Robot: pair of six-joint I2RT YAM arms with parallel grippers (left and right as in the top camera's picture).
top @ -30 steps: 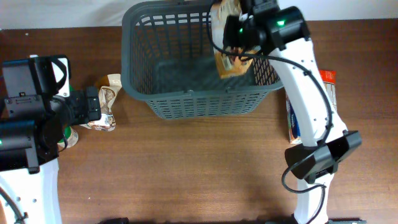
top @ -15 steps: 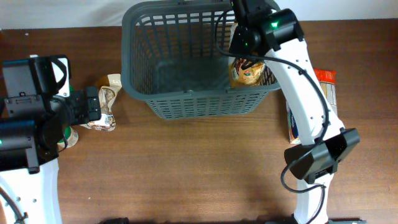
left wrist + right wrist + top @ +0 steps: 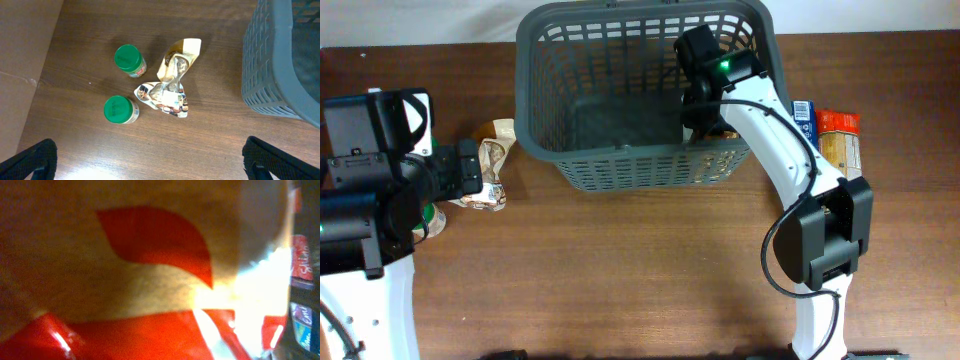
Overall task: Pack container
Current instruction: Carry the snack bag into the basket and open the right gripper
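The big grey basket [image 3: 620, 165] sits at the back edge of the tabletop [image 3: 640, 270], near the middle. From above, the right hand [image 3: 700, 115] is down inside the basket, close to its right wall. From up there you cannot see its fingers.

The right wrist camera shows mostly a tan and red packet [image 3: 140, 280], very close and blurry. It fills almost the whole picture. I cannot tell if the right hand is gripping it or is open.

From above, the left hand [image 3: 470, 170] hangs over a shiny bag [image 3: 492, 160] near the left edge, just beside the basket. The left wrist camera shows more. Its two black fingers [image 3: 32, 160] are wide apart with nothing between them, so this hand is open. It also shows two jars [image 3: 129, 59] with green lids next to the crumpled bag, which the arm mostly hides from above.

The view from above shows a blue box [image 3: 803, 118] and an orange pack [image 3: 838, 138], lying near the right edge outside the basket.
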